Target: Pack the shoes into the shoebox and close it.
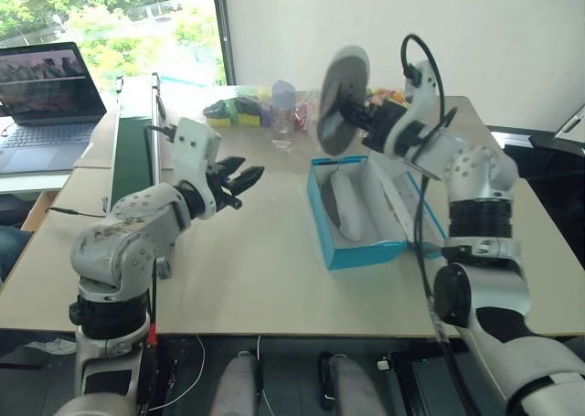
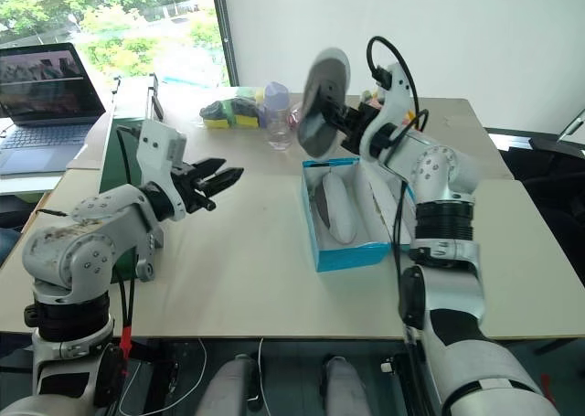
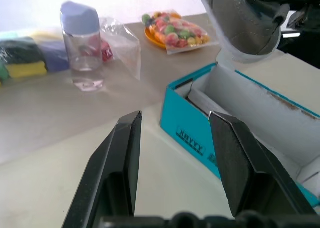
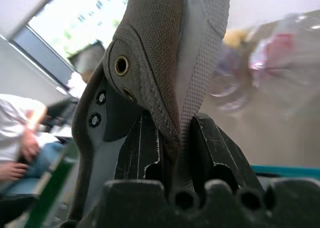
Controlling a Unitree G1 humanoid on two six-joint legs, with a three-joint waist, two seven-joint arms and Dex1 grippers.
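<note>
Shoebox point(image 1: 352, 251), turquoise, open on the bench point(image 1: 256, 279): one grey shoe point(image 1: 345, 204) lies inside; the lid, seemingly folded back on the box's far side, remains to be shut. Second shoe point(image 1: 341, 101): held above the box's far end, sole facing outward, pinched at its upper by the right tool point(image 4: 175, 153); not yet packed. Left tool point(image 1: 239, 180): level, beside the box, fingers parted, empty.
</note>
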